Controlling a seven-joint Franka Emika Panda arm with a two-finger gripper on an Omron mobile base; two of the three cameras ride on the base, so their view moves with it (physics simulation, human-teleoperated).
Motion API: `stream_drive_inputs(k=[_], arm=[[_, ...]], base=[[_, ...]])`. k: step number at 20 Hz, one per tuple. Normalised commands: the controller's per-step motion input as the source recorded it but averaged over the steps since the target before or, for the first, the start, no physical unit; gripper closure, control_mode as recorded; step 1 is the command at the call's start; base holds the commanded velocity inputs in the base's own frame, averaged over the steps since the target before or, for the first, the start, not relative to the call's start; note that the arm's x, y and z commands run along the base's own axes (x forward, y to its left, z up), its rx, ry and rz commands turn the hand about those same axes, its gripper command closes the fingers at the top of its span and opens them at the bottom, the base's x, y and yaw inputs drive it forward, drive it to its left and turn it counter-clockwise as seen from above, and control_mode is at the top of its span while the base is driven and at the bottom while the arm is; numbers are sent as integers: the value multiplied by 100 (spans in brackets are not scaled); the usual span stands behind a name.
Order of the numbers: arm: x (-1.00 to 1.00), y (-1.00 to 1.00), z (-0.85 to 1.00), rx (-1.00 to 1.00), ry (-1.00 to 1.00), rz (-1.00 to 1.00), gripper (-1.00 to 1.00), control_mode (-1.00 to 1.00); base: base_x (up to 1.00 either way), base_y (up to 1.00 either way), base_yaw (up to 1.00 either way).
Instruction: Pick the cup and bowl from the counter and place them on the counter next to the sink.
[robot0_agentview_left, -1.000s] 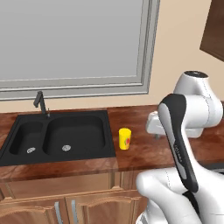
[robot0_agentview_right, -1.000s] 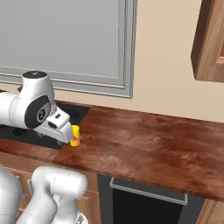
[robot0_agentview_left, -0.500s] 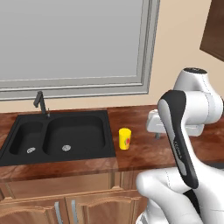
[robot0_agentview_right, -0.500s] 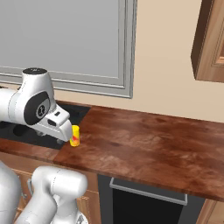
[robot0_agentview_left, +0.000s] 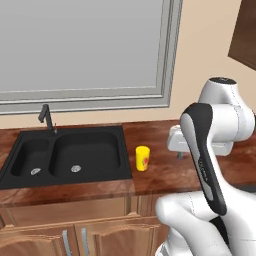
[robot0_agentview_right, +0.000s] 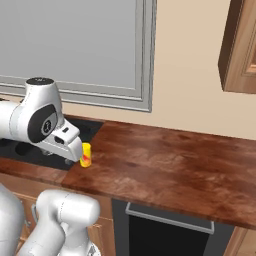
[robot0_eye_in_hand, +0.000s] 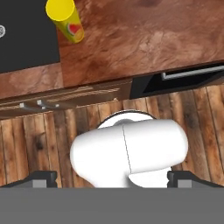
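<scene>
The gripper (robot0_eye_in_hand: 112, 177) is hanging above the floor in front of the counter (robot0_agentview_right: 165, 165), facing straight down, its two dark fingertips (robot0_eye_in_hand: 41, 177) standing wide apart with nothing between them. The hand view is looking past the jaws to the wooden floor (robot0_eye_in_hand: 52, 140) and cabinet fronts (robot0_eye_in_hand: 65, 98) beneath (the bowl cannot be made out anywhere in these frames).

The cup (robot0_eye_in_hand: 66, 19) is standing upright on the counter, well ahead of the jaws and off toward the left fingertip's side in the hand view, clear of them and untouched. Its red mark is facing the camera there.

In the left base view the cup (robot0_agentview_left: 142, 158) is sitting just beside the right rim of the sink (robot0_agentview_left: 70, 155), on the reddish-brown wood, with the gripper's white body (robot0_agentview_left: 177, 140) hovering a little to its right. In the right base view the cup (robot0_agentview_right: 86, 154) is showing partly behind the hand.

The thin black faucet (robot0_agentview_left: 46, 117) is rising behind the sink's left basin, far from the jaws. A dark oven front (robot0_agentview_right: 165, 235) is lying below the counter, to the right of the cup
</scene>
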Motion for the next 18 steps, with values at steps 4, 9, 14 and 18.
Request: stream_drive_inputs(k=[4, 9, 14, 18], arm=[[0, 0, 0, 0, 0, 0, -100, 100], [0, 0, 0, 0, 0, 0, -100, 100], [0, 0, 0, 0, 0, 0, -100, 100], [0, 0, 0, 0, 0, 0, -100, 100]], base=[[-75, -6, -2], [-57, -30, -3], [-20, -85, -5], [-60, -100, -9]])
